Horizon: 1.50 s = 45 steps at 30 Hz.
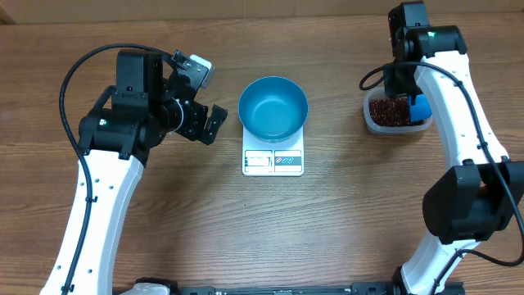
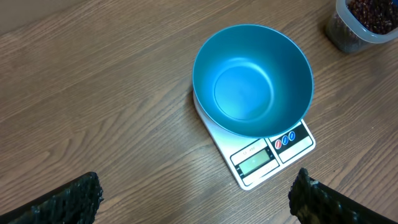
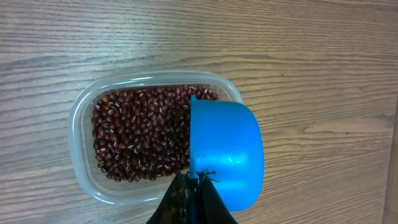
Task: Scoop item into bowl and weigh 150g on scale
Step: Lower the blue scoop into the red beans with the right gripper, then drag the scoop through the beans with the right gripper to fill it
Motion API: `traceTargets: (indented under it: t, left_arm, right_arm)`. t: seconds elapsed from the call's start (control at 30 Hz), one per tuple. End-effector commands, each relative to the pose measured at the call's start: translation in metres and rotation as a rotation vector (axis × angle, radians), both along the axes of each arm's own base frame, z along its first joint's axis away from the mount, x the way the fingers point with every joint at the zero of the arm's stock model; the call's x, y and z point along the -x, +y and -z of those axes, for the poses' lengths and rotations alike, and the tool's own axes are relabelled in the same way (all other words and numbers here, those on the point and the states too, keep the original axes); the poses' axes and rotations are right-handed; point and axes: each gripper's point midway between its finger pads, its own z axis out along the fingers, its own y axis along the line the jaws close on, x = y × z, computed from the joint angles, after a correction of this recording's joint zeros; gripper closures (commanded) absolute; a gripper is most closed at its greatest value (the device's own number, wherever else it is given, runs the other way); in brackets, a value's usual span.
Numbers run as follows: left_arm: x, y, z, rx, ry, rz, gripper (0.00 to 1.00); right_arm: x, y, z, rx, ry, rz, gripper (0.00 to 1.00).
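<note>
wood table (image 1: pixel 164 238) has lots of bare room in front and on the left. left gripper (image 2: pixel 198 186) is wide open, holding nothing, near the bowl (image 1: pixel 273 106) on the scale (image 1: pixel 273 160). right gripper (image 3: pixel 189 186) is pinched tight on a blue scoop (image 3: pixel 227 152) over the tub (image 3: pixel 81 124) of beans (image 3: pixel 137 130).

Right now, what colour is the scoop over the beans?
Bright blue. The scoop shows best in the right wrist view.

Illumination: bright and even, from overhead, in all three views.
Shadows: soft and short, under the bowl (image 1: pixel 273 107).
Glare: mild sheen inside the bowl; surface (image 1: pixel 246 238) matte.
Focus: left fingers (image 2: pixel 68 202) soft at frame bottom; beans (image 3: pixel 137 134) sharp.
</note>
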Motion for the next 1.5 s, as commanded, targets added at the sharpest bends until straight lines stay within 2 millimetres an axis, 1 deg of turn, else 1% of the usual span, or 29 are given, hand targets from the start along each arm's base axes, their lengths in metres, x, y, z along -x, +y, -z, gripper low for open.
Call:
traceTargets:
  t: [0.0, 0.13, 0.23, 0.4, 0.8, 0.9, 1.07, 1.3, 1.47]
  left_arm:
    - [0.002, -0.004, 0.0, 0.015, 0.007, 0.01, 0.0]
    - [0.002, -0.004, 0.0, 0.015, 0.007, 0.01, 0.01]
    - [0.002, -0.004, 0.0, 0.015, 0.007, 0.01, 0.01]
    - [0.002, -0.004, 0.0, 0.015, 0.007, 0.01, 0.0]
    - [0.002, -0.004, 0.0, 0.015, 0.007, 0.01, 0.01]
    - [0.002, -0.004, 0.0, 0.015, 0.007, 0.01, 0.01]
    - [0.002, -0.004, 0.0, 0.015, 0.007, 0.01, 0.0]
    - [0.002, -0.004, 0.0, 0.015, 0.007, 0.01, 0.0]
    - [0.002, -0.004, 0.0, 0.015, 0.007, 0.01, 0.01]
  right_arm:
    - [-0.002, -0.003, 0.003, 0.007, -0.007, 0.024, 0.96]
    - [-0.003, -0.003, 0.011, 0.009, 0.014, 0.025, 0.96]
    - [-0.004, -0.002, 0.022, 0.011, 0.039, 0.024, 0.96]
    - [-0.005, -0.002, 0.031, 0.014, 0.061, 0.024, 0.96]
    - [-0.006, -0.002, 0.034, 0.013, 0.066, 0.024, 0.96]
    - [-0.006, 0.0, 0.039, 0.002, 0.077, 0.02, 0.96]
    - [-0.005, 0.002, 0.056, -0.004, 0.121, 0.018, 0.96]
    - [-0.003, 0.002, 0.058, -0.008, 0.135, 0.017, 0.96]
    - [-0.003, 0.008, 0.06, -0.044, 0.138, 0.009, 0.96]
